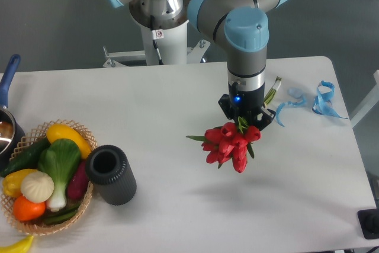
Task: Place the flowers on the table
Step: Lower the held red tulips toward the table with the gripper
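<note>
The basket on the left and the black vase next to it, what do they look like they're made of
The basket looks like woven wicker or rattan, tan and matte, with an open looped rim. The black vase looks like ribbed plastic or rubber, going by its fine vertical grooves and dull sheen; the picture can't settle which.

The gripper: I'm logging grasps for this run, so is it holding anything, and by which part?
The gripper holds the flowers by the stems just behind the red buds; the stem ends stick out behind it. The bunch hangs above the table.

Grey floor [53, 22] behind, white frame [364, 102] at right edge.
</note>
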Controlling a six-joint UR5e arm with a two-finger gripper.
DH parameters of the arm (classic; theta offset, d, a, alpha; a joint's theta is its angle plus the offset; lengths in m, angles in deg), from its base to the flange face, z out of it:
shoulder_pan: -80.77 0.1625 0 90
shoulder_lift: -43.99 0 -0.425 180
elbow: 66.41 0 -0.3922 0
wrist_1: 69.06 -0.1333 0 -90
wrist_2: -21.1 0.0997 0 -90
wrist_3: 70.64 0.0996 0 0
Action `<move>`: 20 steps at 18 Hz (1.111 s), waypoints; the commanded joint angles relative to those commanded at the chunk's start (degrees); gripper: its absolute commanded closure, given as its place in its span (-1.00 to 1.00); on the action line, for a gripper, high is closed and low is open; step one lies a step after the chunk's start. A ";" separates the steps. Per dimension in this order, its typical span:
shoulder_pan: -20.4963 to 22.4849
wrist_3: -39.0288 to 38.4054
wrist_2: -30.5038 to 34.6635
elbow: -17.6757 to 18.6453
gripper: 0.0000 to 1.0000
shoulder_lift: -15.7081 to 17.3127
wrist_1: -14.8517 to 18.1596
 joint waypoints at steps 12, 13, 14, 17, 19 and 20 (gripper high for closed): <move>-2.72 -0.09 0.09 -0.61 0.68 -4.66 -0.53; -2.73 -0.09 0.09 -0.53 0.61 -4.83 -0.53; -2.81 -0.09 0.09 -0.35 0.59 -5.10 -0.61; -2.81 -0.09 0.00 -0.61 0.35 -5.89 -0.79; -2.81 -0.44 -0.17 -0.61 -0.40 -6.24 -1.14; -2.90 -0.44 -0.17 -0.61 -0.98 -6.50 -1.58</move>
